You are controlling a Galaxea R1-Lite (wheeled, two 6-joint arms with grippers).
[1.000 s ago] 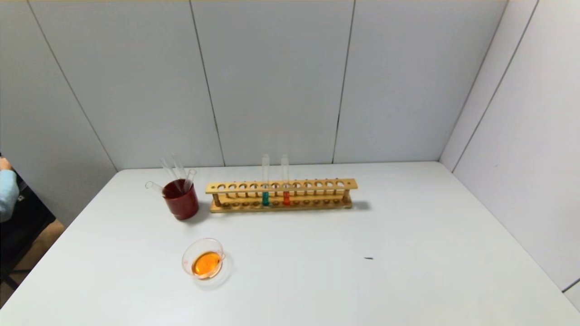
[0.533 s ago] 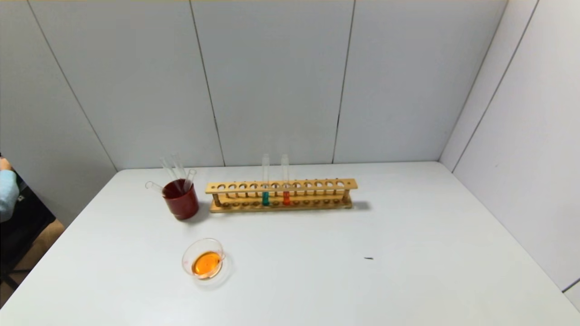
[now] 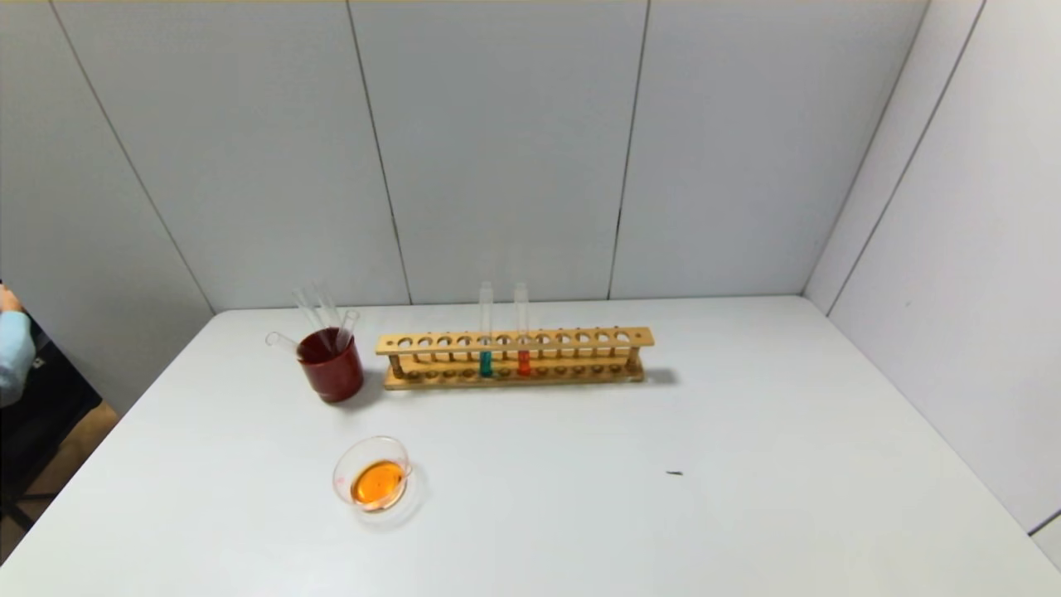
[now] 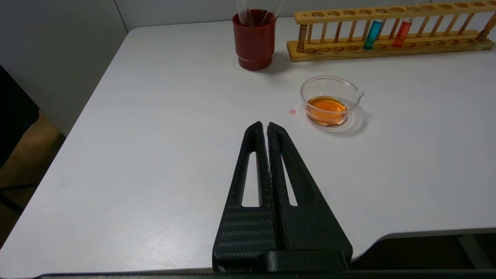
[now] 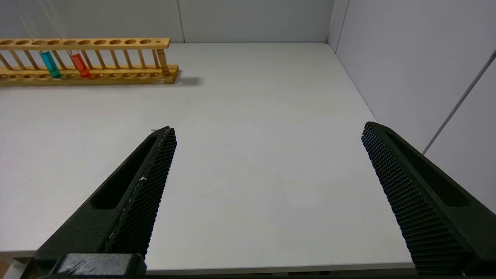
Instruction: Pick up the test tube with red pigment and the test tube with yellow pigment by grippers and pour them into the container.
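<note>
The test tube with red pigment (image 3: pixel 523 362) stands upright in the wooden rack (image 3: pixel 580 338); it also shows in the left wrist view (image 4: pixel 402 34) and the right wrist view (image 5: pixel 80 65). The test tube with yellow pigment is out of view. The container (image 3: pixel 352 458), a clear glass dish, holds orange liquid and sits in front of the cup. My left gripper (image 4: pixel 267 124) is shut on nothing, high over the table, short of the container (image 4: pixel 330 80). My right gripper (image 5: pixel 268 128) is open and empty near the table's front edge. Neither arm shows in the head view.
A teal tube (image 3: pixel 486 363) stands in the rack beside the red one. A dark red cup (image 3: pixel 333 377) left of the rack holds several empty glass tubes. Grey walls enclose the back and right. A person's light-blue sleeve (image 3: pixel 12 348) shows at the far left.
Nothing on the table has moved in the head view. My left gripper has closed.
</note>
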